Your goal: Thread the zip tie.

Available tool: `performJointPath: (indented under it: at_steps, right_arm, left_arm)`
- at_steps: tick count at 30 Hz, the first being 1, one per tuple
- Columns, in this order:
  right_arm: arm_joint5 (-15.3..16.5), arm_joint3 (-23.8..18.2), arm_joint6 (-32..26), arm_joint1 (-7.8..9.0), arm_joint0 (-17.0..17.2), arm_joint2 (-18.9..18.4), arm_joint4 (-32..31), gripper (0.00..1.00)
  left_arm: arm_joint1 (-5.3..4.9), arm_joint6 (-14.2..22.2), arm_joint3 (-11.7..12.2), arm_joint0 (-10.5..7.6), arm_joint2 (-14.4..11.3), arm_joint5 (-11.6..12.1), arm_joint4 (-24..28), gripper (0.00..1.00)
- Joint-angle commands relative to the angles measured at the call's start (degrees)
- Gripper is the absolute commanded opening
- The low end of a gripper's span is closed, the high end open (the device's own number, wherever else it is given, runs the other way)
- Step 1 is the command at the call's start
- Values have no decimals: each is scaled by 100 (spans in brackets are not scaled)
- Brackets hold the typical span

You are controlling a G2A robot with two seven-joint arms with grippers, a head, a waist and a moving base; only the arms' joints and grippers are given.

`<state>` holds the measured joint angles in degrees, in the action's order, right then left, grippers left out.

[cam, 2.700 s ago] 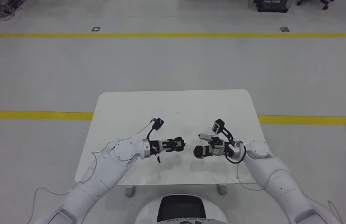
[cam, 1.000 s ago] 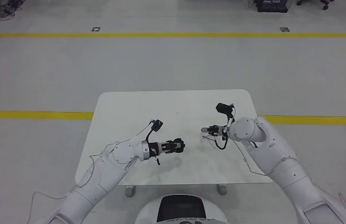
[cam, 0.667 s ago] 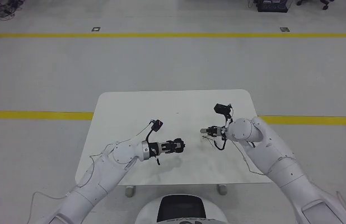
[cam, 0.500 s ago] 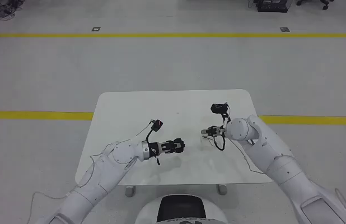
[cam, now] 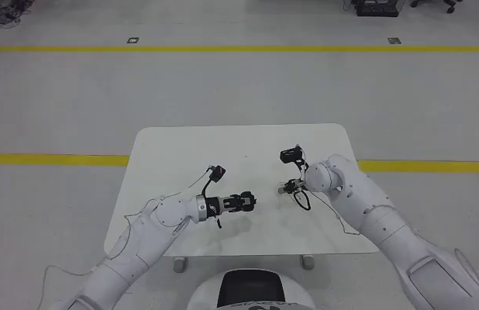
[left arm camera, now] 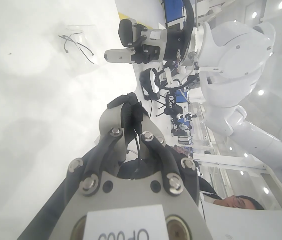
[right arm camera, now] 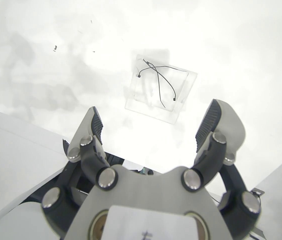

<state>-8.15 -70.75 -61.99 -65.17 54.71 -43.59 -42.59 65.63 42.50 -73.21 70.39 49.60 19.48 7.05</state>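
Here, the left claw (left arm camera: 128,102) is clenched on a zip tie (left arm camera: 137,148); the right claw (right arm camera: 153,123) hangs released beside a clear tray (right arm camera: 146,93). A misaligned grab could buckle the tie.

There are four zip ties in all. Three black zip ties (right arm camera: 159,81) lie crossed in one clear tray (right arm camera: 153,114), just ahead of the spread jaws of the right gripper (right arm camera: 154,107). One thin black strand (left arm camera: 137,141), the fourth tie, runs between the closed jaws of the left gripper (left arm camera: 128,104). There are two grippers and one white table (cam: 185,155).
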Motion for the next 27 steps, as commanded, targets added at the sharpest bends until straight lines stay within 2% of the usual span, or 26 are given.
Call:
performJointPath:
  at_steps: [1,3,5,7,11,12,19,21,27]
  right_arm:
    - [-1,-1,2,0,1,-1,1,100]
    - [-1,-1,2,0,1,-1,1,100]
    - [315,34,165,7,72,-5,25,100]
    - [369,115,194,4,45,15,-124,100]
    - [706,280,164,-45,-39,127,-200,100]
    - [750,322,151,-66,-82,220,-381,100]
    - [735,329,164,-73,-86,232,-400,100]
    - [826,278,353,-64,0,213,-435,100]
    - [854,-116,234,10,204,83,-653,100]
  left_arm:
    - [0,0,0,0,0,0,0,0]
    - [0,0,0,0,0,0,0,0]
    - [0,0,0,0,0,0,0,0]
    - [0,0,0,0,0,0,0,0]
    - [0,0,0,0,0,0,0,0]
    - [0,0,0,0,0,0,0,0]
    - [0,0,0,0,0,0,0,0]
    - [0,0,0,0,0,0,0,0]
    - [0,0,0,0,0,0,0,0]
